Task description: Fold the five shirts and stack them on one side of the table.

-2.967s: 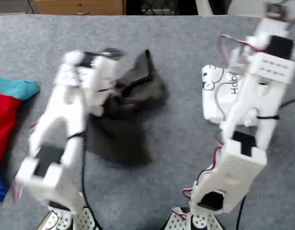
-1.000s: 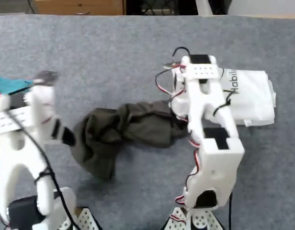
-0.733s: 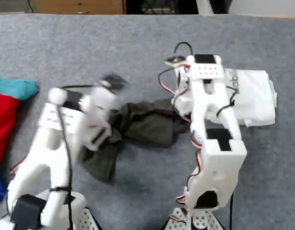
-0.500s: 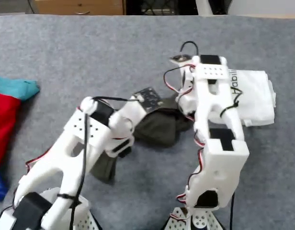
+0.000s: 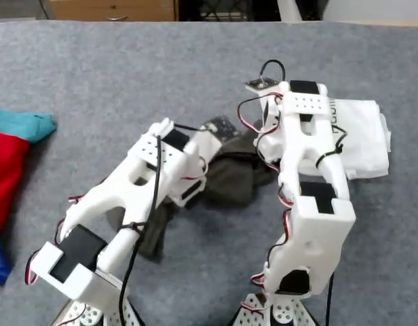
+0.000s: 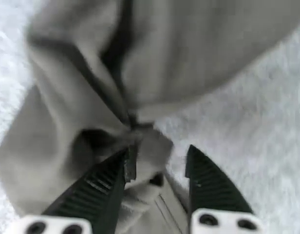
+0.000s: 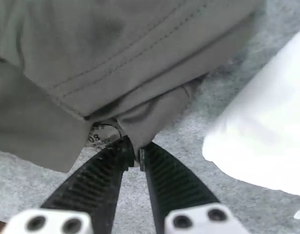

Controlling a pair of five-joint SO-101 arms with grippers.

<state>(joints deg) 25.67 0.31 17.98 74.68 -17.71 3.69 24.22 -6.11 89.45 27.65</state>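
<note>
Evidently one shirt's folding is in hand. At the left edge of the high view lie a red cloth shirt (image 5: 5,178) and a teal cloth shirt (image 5: 22,125) on the grey felt desk (image 5: 127,68). At centre, the crumpled olive-grey cotton shirt (image 5: 233,178) lies between the arms. The left arm's fingers (image 6: 103,183) stand part open around a bunched fold of it, not yet clamped. The right arm's fingers (image 7: 99,178) are pinched tight on its hem. A folded white cloth shirt (image 5: 362,139) lies at right. Next, the left fingers likely must close, then both arms spread the cloth flat.
</note>
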